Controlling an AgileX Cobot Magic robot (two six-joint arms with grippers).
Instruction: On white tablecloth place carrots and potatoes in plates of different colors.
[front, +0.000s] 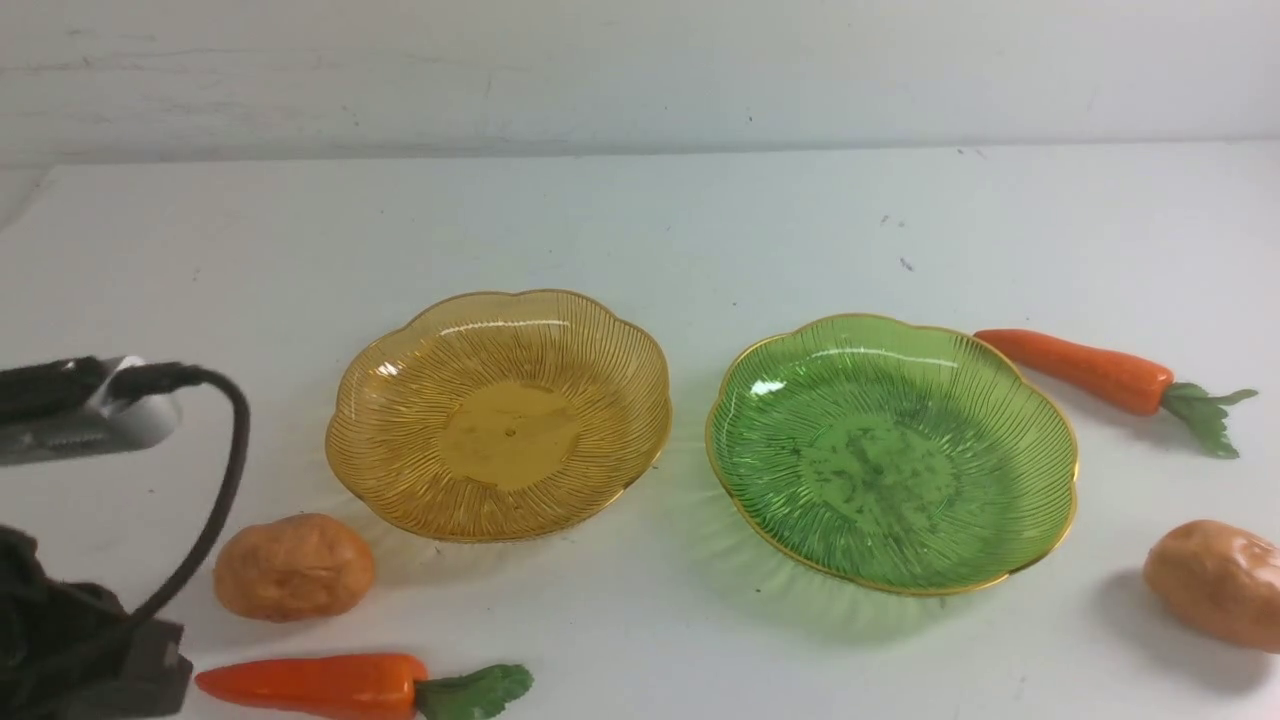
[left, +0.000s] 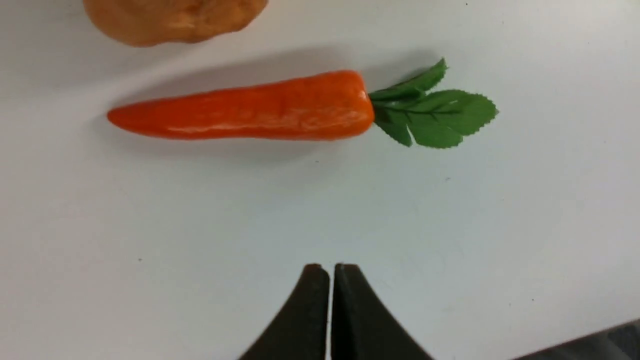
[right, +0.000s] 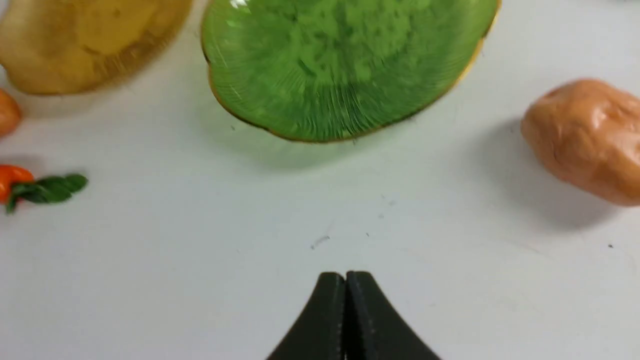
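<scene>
- Glossy orange toy carrot with green leaves (front: 310, 685), nearside of the amber ribbed plate (front: 500, 415): likely light, slick; pinch mid-body
- Clenched, empty: left gripper (left: 331, 269), right gripper (right: 345, 276)

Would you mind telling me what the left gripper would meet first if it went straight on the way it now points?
Probably the front-left carrot: the shut left gripper points at its thick end, with only white tablecloth between. Its height is unclear.

Smooth, matt white tablecloth (front: 640, 240). Amber plate (front: 497, 415) at 9 o'clock, green plate (front: 890, 455) at 3 o'clock: both translucent, glossy, ribbed, gold-rimmed. 7 o'clock carrot (front: 320, 685) and 2 o'clock carrot (front: 1085, 368): glossy orange. 8 o'clock potato (front: 293, 566) and 4 o'clock potato (front: 1215, 582): wrinkled, duller.
</scene>
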